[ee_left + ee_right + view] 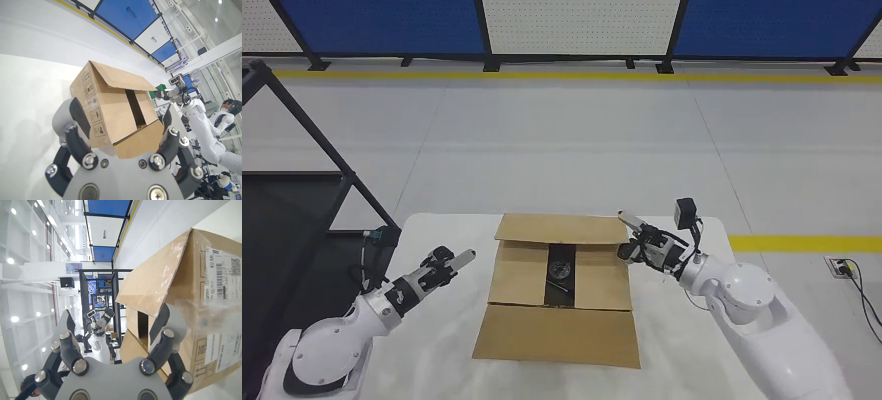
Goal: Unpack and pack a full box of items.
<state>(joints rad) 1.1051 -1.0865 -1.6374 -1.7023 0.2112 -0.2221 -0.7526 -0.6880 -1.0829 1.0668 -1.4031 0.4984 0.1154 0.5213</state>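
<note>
A brown cardboard box (572, 290) stands in the middle of the white table (442, 225). Its far flap (560, 228) is raised and tilted over the box, and its near flap (557, 337) is folded outward. The two inner flaps lie nearly flat, and a narrow gap between them shows dark items (560, 270) inside. My left gripper (454, 256) hovers open a short way off the box's left side, with nothing between its fingers (79, 115). My right gripper (625, 235) is open at the box's far right corner, and one finger (162, 321) is close to the raised flap's edge (151, 311). The box (113, 106) (189, 294) has printed labels on its sides.
A black metal rack (302, 150) stands at the table's left. The table has bare cloth on both sides of the box. Grey floor with a yellow line (572, 73) and blue and white partitions lie beyond.
</note>
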